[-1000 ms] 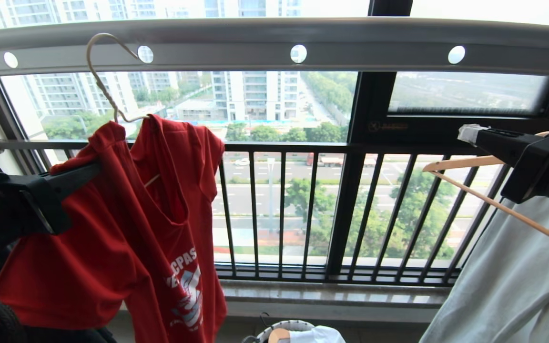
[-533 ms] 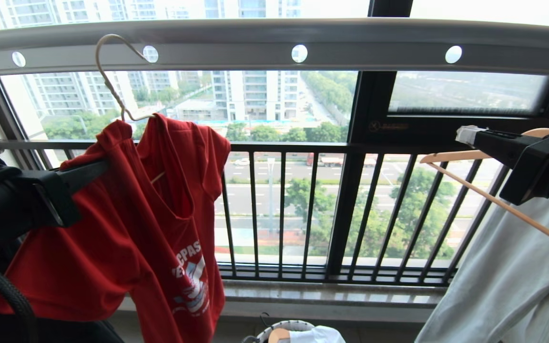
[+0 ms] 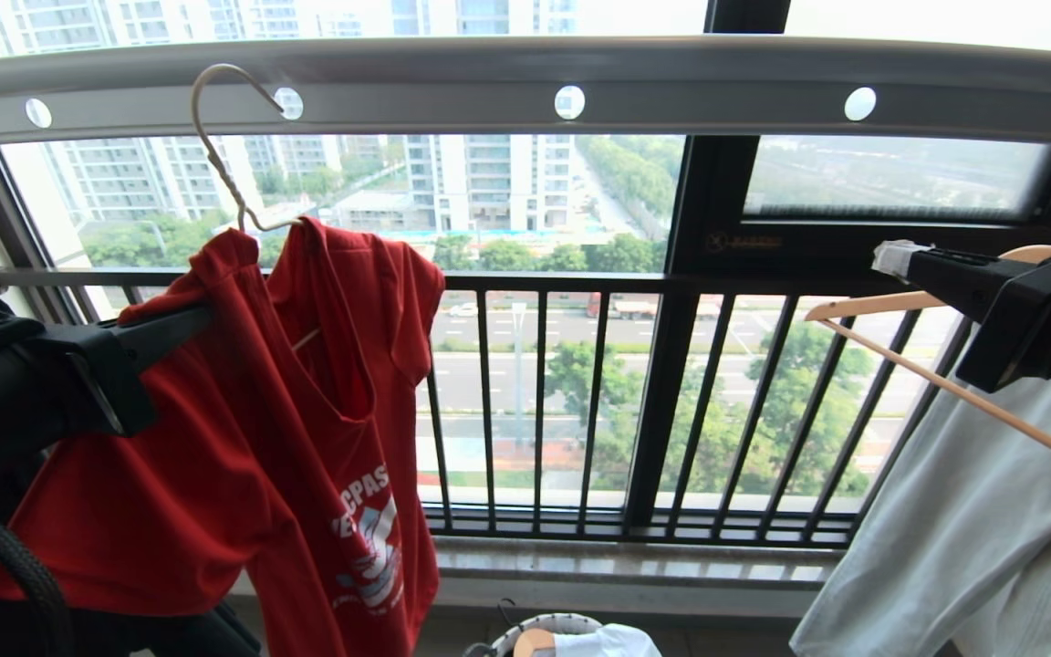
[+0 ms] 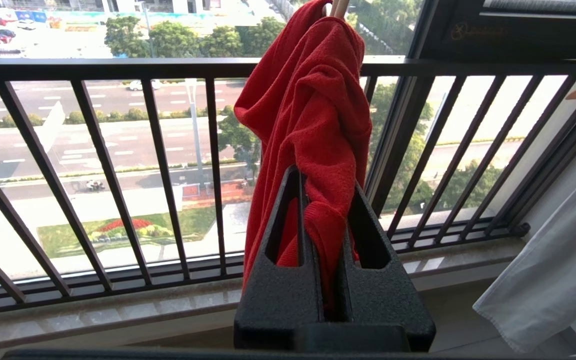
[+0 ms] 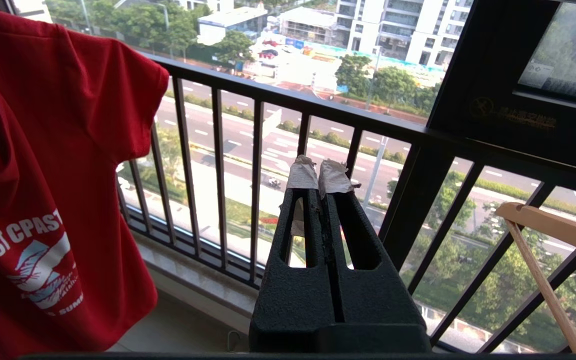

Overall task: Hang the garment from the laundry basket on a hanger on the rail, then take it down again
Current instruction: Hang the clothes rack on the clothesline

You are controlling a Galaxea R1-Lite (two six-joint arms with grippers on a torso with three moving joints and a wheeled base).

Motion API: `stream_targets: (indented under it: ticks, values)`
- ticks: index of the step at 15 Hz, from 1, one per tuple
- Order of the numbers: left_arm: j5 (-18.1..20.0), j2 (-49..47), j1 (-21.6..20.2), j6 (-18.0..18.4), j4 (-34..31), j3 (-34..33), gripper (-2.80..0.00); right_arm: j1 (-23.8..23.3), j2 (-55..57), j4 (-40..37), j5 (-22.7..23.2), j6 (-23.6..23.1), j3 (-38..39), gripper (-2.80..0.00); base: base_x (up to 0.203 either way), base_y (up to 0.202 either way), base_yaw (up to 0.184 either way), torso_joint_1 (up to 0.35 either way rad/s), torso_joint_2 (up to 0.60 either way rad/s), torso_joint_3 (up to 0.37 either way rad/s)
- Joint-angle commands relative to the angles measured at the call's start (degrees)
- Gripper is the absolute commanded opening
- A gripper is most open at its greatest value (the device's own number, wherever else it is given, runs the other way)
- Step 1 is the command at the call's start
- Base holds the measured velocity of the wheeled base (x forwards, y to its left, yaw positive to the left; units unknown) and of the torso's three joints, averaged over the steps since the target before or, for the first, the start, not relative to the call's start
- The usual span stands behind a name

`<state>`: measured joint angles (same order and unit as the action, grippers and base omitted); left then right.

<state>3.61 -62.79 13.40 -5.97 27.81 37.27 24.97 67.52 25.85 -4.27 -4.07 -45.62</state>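
One garment (image 3: pixel 215 474), a red T-shirt, hangs on the thin cream-white hanger (image 3: pixel 229 173), whose long neck rises to a hook that curves up against the face of the grey rail (image 3: pixel 525 78) near one of its round holes; whether the hook bears on the rail or only stands before it cannot be told. The left gripper (image 4: pixel 325 220) has its jaws closed on a bunched fold of the shirt's shoulder, just below the top of the hanger, as the left wrist view shows plainly. The right gripper (image 5: pixel 318 175) is shut on nothing, held off at the right near a wooden hanger (image 3: pixel 936 374) with a pale grey-green garment (image 3: pixel 972 547). The shirt looks light, soft and limp; it will sag, fold and slide along thin wire, so a pinch on cloth alone likely steers the hanger poorly. The firmer hold is probably where cloth lies over the wire shoulder, or on the stiff neck itself. Its long axis runs downward from collar to hem, the printed chest turned toward the right, and the hanger's neck leans up and to the left with the hook tip facing right. The laundry basket (image 3: pixel 562 625) sits low by the sill.
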Motion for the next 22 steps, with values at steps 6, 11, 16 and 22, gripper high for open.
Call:
stream_targets:
  ticks: [6, 11, 16, 22]
  values:
    - [0.0, -3.7, 0.1, 0.1, 2.8, 0.9, -2.80, 0.0, 1.2, 0.3, 0.3, 0.1, -0.1, -2.80, 0.000, 0.000, 0.000, 0.000, 0.00, 0.000]
    - [-0.1, -6.4, 0.0, 0.1, 4.3, 0.4, -2.80, 0.0, 2.4, 0.3, 0.4, 0.2, -0.1, -2.80, 0.000, 0.000, 0.000, 0.000, 0.00, 0.000]
    - [-0.1, -7.6, 0.0, 0.1, 4.3, 0.0, -2.80, 0.0, 2.5, 0.3, 0.4, 0.2, 0.0, -2.80, 0.000, 0.000, 0.000, 0.000, 0.00, 0.000]
    - [-0.1, -7.8, 0.0, 0.1, 4.3, -0.3, -2.80, 0.0, 2.5, 0.3, 0.4, 0.2, 0.0, -2.80, 0.000, 0.000, 0.000, 0.000, 0.00, 0.000]
